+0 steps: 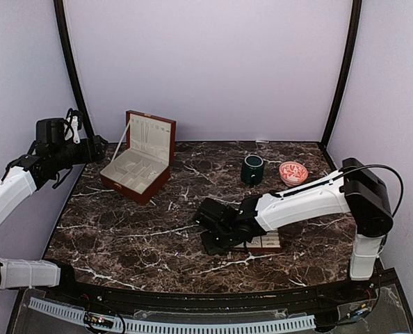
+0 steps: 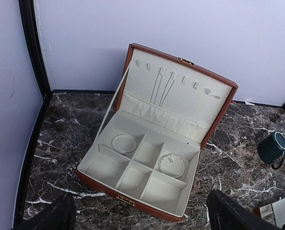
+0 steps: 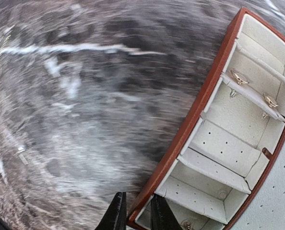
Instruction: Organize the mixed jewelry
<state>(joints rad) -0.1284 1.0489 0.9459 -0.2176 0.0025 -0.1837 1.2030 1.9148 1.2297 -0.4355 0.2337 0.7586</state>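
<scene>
1. Right wrist view: your right gripper [image 3: 136, 196] has its two fingers [image 3: 114, 215] drawn close together. The red-brown rim of the tray [image 3: 190, 120] sits in the narrow gap between them, so it reads as clamped on that rim.
2. The tray runs ahead of those fingers and off to the right of the view, in sharp focus. The marble table [image 3: 75, 120] beyond the fingertips is streaked with blur.
3. Part of the mixed jewelry lies in the tray's cream slots. Two gold studs [image 3: 239, 77] sit well ahead of the fingers, and a third shows just beside the right-hand finger.
4. Left wrist view: your left gripper [image 2: 140, 196] stands wide apart with nothing between the fingers. It hangs in the air, clear of everything.
5. The open wooden box [image 2: 190, 103] lies ahead of and below that gripper, framed between its fingertips.
6. Two thin bangles [image 2: 124, 135] rest in separate compartments of the box. One is nearer the left-hand finger and the other nearer the right-hand finger.
7. Two fine chains [image 2: 157, 86] hang on the raised lid, beyond the bangles.
8. Top external view: the dark green mug [image 1: 252, 169] and the red patterned bowl [image 1: 293, 172] stand beyond the right gripper, apart from it. The tray lies on the table just beside that gripper.
</scene>
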